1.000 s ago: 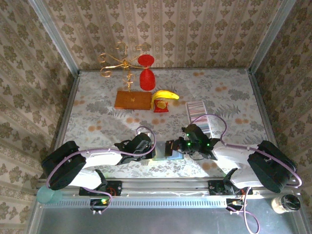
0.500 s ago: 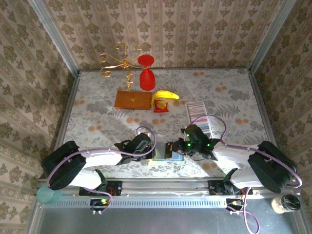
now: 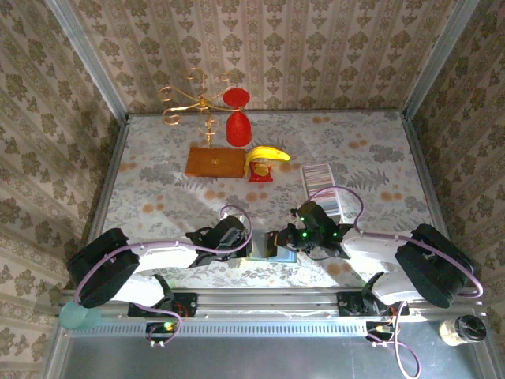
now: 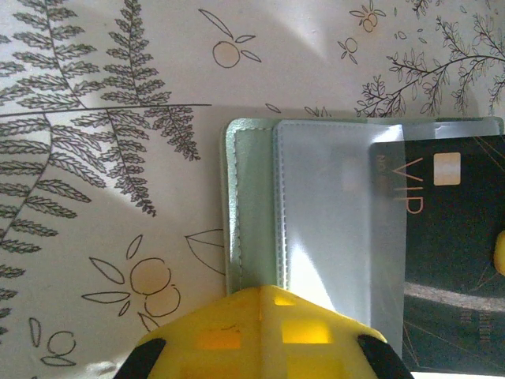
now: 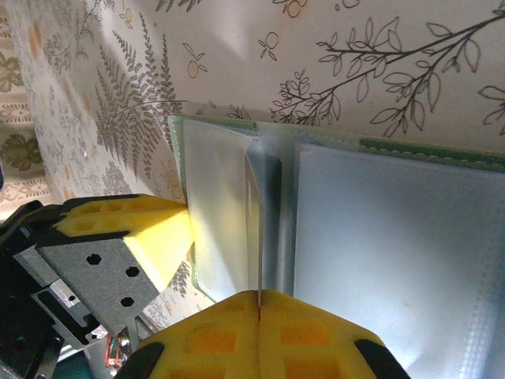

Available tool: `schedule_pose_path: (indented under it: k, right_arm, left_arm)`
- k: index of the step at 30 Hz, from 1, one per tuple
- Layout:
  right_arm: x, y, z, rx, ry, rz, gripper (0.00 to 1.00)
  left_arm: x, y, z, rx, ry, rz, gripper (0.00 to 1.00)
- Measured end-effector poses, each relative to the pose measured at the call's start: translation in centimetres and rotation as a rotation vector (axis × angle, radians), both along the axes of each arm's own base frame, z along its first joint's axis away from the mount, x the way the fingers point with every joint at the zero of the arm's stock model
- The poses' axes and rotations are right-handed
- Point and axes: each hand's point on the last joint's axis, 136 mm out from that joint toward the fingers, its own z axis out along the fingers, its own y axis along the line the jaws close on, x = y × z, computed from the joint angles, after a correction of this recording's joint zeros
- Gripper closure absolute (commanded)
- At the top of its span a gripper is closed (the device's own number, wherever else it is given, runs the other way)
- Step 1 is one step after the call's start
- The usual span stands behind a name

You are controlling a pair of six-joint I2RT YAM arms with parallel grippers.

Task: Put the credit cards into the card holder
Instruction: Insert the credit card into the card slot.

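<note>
The right gripper [image 5: 259, 300], closed on a thin dark plastic credit card [image 4: 454, 260], holds it partly under the clear panel of the open grey-green folding card holder [image 4: 331, 237]. The left gripper [image 4: 264, 292], fingers together, rests on the holder's left edge.

A pale green card holder [image 4: 251, 197] with bluish-grey inner panels, a black credit card [image 4: 454, 260] lettered VIP in copper, and a cream worktop [image 4: 95, 237] printed with dark fern and fruit outlines.
</note>
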Motion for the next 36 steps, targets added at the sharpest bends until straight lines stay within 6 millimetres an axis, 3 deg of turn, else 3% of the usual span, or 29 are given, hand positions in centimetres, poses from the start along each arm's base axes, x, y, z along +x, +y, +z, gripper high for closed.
schedule_pose_path:
  k: [6,12,25,30,36]
  right_arm:
    - [0.4,0.5,-0.5,-0.012,0.017,0.001,0.94]
    - [0.2,0.1,-1.1,-0.052,0.031,-0.008,0.73]
    - [-0.5,-0.8,-1.7,-0.163,0.039,0.004,0.81]
    - [-0.5,0.1,-1.4,-0.162,0.030,0.026,0.89]
    - [-0.2,1.7,-1.0,-0.169,0.025,0.059,0.90]
  left_arm:
    - [0.0,0.0,0.0,0.000,0.000,0.000,1.00]
    - [0.0,0.0,0.0,0.000,0.000,0.000,1.00]
    - [0.0,0.0,0.0,-0.002,-0.001,0.000,1.00]
    - [0.0,0.0,0.0,-0.002,-0.001,0.000,1.00]
    - [-0.1,0.0,0.0,-0.008,-0.006,0.000,1.00]
